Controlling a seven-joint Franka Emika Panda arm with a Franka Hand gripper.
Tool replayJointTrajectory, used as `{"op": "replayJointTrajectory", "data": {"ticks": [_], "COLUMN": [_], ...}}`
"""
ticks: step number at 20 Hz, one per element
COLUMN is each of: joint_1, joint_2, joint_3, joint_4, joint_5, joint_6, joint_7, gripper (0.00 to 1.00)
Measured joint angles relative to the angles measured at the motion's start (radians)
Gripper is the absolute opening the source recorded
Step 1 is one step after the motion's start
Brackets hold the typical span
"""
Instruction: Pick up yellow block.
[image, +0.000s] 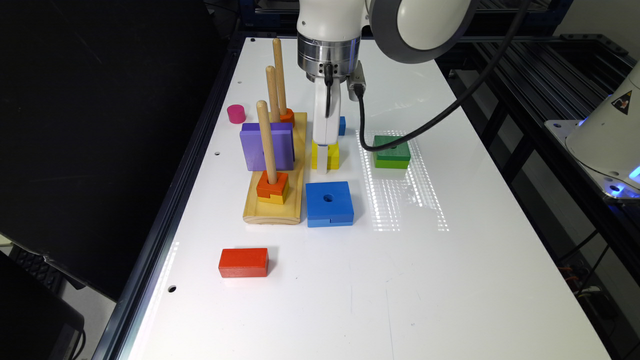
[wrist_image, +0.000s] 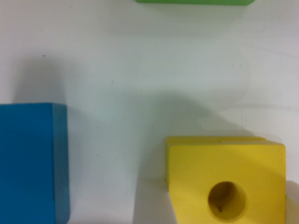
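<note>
A white robot gripper (image: 324, 159) is lowered onto the small bright yellow square wooden block with a round centre hole (image: 325, 155); the block sits on the white table (image: 450, 280), between the wooden peg board (image: 275, 212) and the green two-tone block (image: 392, 152), just behind the larger blue holed square block (image: 329, 203); whether the fingers are closed on it cannot be told; the approach looks finished, while gripping and lifting seem left.

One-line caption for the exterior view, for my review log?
Panda gripper lowered onto the yellow block, between the wooden peg board and the green block, behind the blue holed block.
</note>
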Motion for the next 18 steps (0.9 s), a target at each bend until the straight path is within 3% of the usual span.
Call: {"op": "replayJointTrajectory", "data": {"ticks": [10, 11, 18], "joint_1": [0.000, 0.000, 0.000], "joint_2": [0.000, 0.000, 0.000], "joint_3": [0.000, 0.000, 0.000], "joint_4": [0.000, 0.000, 0.000], "joint_5": [0.0000, 0.0000, 0.0000], "joint_6": [0.000, 0.000, 0.000], "joint_7": [0.000, 0.000, 0.000], "gripper": [1.00, 0.00, 0.00]}}
